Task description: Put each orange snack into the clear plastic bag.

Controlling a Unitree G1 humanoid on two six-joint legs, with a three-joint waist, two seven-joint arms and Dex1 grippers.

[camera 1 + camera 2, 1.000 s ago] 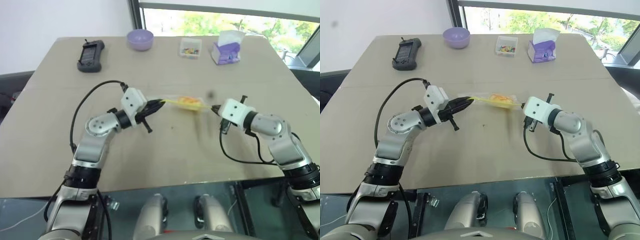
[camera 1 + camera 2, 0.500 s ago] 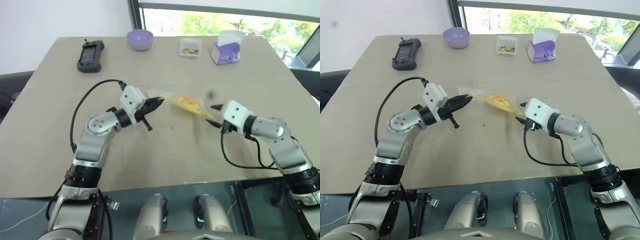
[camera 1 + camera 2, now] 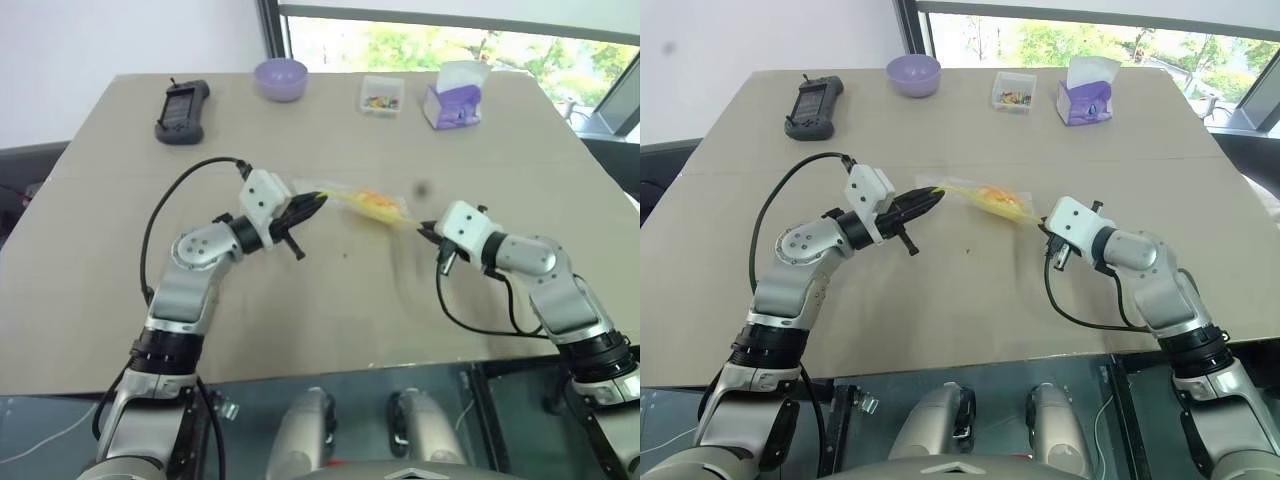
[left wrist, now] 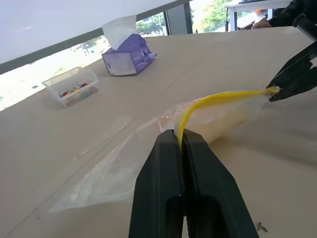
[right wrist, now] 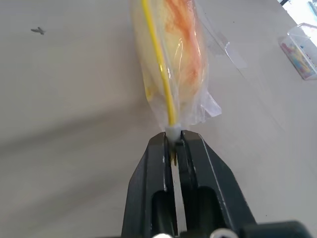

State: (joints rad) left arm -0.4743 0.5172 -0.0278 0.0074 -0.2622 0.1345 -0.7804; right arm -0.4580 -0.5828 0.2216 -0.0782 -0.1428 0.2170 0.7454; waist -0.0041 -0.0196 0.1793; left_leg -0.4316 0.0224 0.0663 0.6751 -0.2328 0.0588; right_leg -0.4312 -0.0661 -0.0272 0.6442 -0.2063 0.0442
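Left gripper (image 4: 182,144) and right gripper (image 5: 174,144): jaws clamped on opposite ends of the clear plastic bag (image 5: 173,64) seal strip; orange snack (image 3: 375,203) inside, above mid-tabletop (image 3: 300,330).

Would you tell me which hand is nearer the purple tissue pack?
The right hand; the purple tissue pack sits at the table's far edge almost straight beyond it, while the left hand is off to the side.

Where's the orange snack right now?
The orange snack sits inside the clear plastic bag, mid-table, stretched between the left gripper and right gripper.
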